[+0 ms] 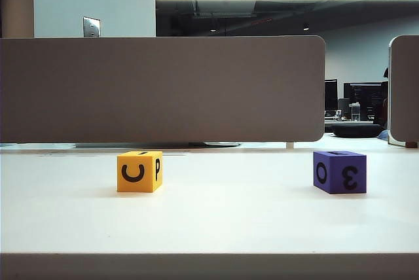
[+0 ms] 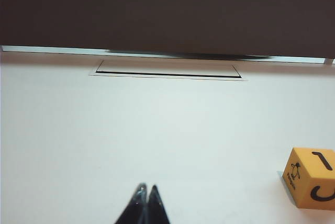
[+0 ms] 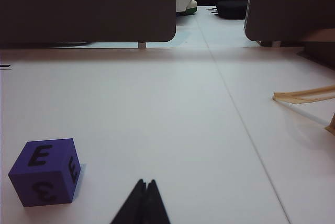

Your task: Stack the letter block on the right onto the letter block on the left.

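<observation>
A yellow letter block (image 1: 139, 171) with black letters rests on the white table on the left; the left wrist view catches it as well (image 2: 312, 184). A purple letter block (image 1: 340, 171) sits on the right of the table, also seen in the right wrist view (image 3: 46, 171). My left gripper (image 2: 147, 188) is shut with nothing in it, well short of the yellow block and off to its side. My right gripper (image 3: 145, 182) is shut and empty, beside the purple block with a gap between them. Neither gripper shows in the exterior view.
A tall grey partition (image 1: 163, 87) runs along the table's far edge, with a second panel (image 1: 404, 90) at the right. A flush rectangular cover plate (image 2: 167, 69) lies in the table near the partition. A tan strip (image 3: 303, 96) lies on the table to the right.
</observation>
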